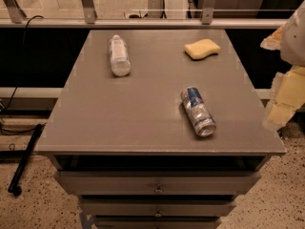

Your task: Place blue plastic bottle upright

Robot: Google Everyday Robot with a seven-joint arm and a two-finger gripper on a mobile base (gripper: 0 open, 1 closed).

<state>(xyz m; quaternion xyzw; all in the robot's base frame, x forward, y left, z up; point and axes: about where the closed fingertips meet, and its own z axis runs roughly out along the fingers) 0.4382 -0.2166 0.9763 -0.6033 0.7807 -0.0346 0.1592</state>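
- Three loose items on a flat, matte grey tabletop above grey drawers.
- Clear, faintly bluish plastic water bottle: smooth cylinder, on its side, far left; likely to roll if nudged or slip if pinched.
- Blue-and-silver metal drink can: also on its side, near right; risk of mistaken pick.
- Yellow, soft, wavy sponge: far right.
- Pale, yellow-patched hand: beyond the right edge, well apart from the bottle; wide open.

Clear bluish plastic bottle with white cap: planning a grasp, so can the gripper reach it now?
Probably yes: the bottle lies alone far-left on the grey table; the gripper hangs beyond the right edge, and only the low blue-and-silver can and yellow sponge lie between.
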